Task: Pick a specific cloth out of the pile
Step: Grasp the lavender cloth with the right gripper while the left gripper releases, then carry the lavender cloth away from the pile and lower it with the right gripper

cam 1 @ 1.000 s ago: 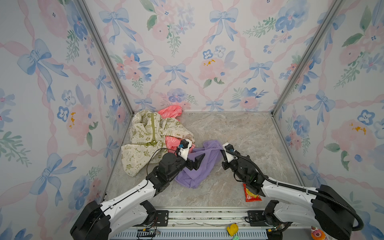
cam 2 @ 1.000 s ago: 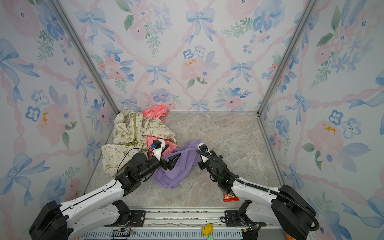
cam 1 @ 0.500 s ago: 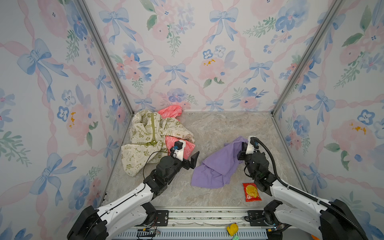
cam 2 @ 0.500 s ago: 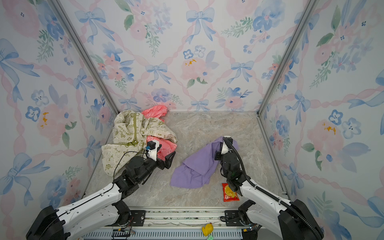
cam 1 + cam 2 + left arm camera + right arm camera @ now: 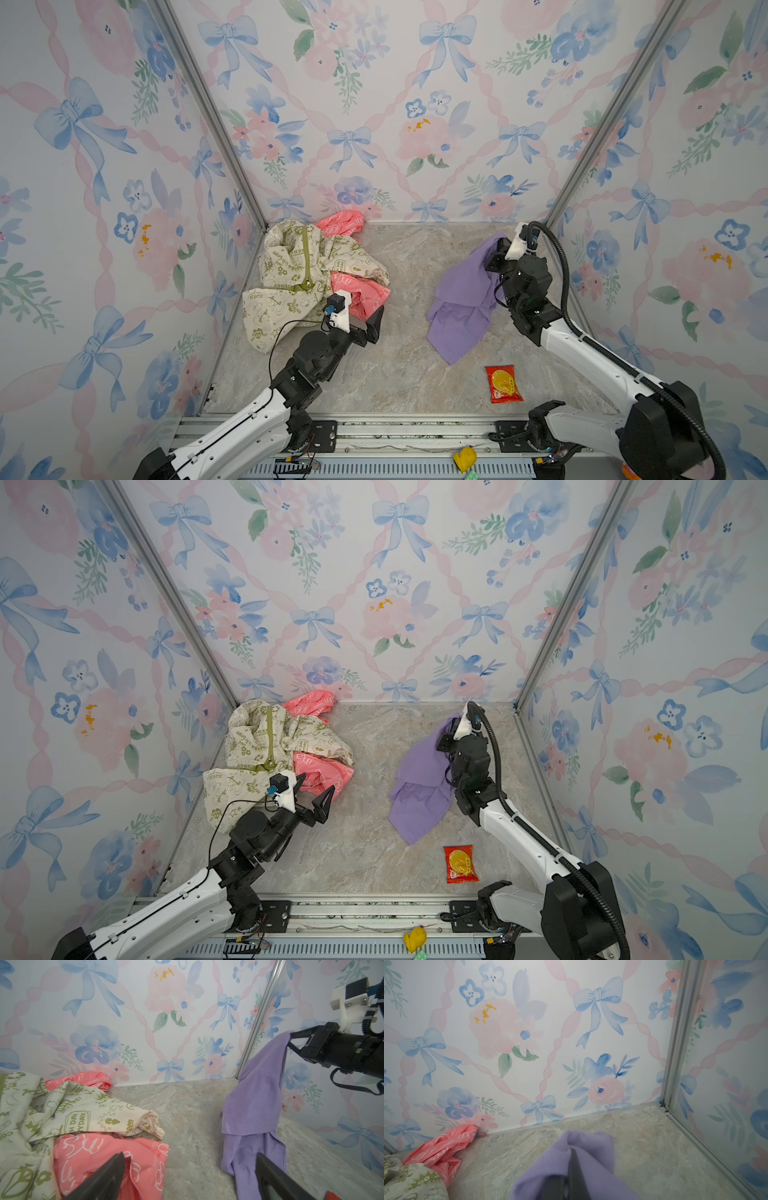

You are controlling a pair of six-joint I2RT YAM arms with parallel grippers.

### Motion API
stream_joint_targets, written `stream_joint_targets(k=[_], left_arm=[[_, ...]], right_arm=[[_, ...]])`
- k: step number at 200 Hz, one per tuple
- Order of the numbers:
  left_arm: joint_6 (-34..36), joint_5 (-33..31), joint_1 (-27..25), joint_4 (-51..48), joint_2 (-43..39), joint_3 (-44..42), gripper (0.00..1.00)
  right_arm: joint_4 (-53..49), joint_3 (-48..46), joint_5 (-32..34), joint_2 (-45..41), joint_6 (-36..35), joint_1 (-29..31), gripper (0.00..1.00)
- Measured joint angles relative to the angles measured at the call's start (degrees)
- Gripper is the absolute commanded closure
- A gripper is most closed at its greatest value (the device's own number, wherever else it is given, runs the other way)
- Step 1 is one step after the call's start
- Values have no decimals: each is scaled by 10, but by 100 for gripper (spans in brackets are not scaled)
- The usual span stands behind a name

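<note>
The plain lilac cloth hangs from my right gripper, which is shut on its upper edge near the back right corner. The cloth's lower end rests on the floor, well apart from the pile. In the right wrist view the cloth bunches around the shut gripper. My left gripper is open and holds nothing, beside the pile's coral-pink garment. The left wrist view shows the hanging cloth.
A cream garment with green print lies over the coral-pink one at the back left. A red snack packet lies near the front right. A yellow object sits on the front rail. Floral walls enclose three sides.
My right gripper has carried the lilac cloth from the middle, next to the left gripper, up and to the back right. The left gripper stayed open and drew back toward the pile.
</note>
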Motion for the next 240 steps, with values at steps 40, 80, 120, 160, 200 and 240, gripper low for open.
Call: stream_joint_targets(k=[40, 80, 120, 160, 200, 240], left_arm=[[-12, -59, 0, -1, -86, -47, 2], [-13, -99, 0, -2, -96, -53, 2], [-13, -107, 0, -3, -62, -53, 2], [-13, -113, 0, -5, -38, -53, 2], [-13, -120, 0, -5, -37, -53, 2], [-15, -129, 0, -5, -37, -53, 2]], right_arm=[[-27, 99, -54, 38, -5, -36, 98], [-36, 160, -94, 52, -14, -72, 96], [-53, 221, -125, 72, -29, -116, 94], [-64, 289, -146, 106, -30, -160, 94], [-65, 306, -165, 133, -30, -173, 93], [-42, 207, -169, 138, -14, -174, 93]])
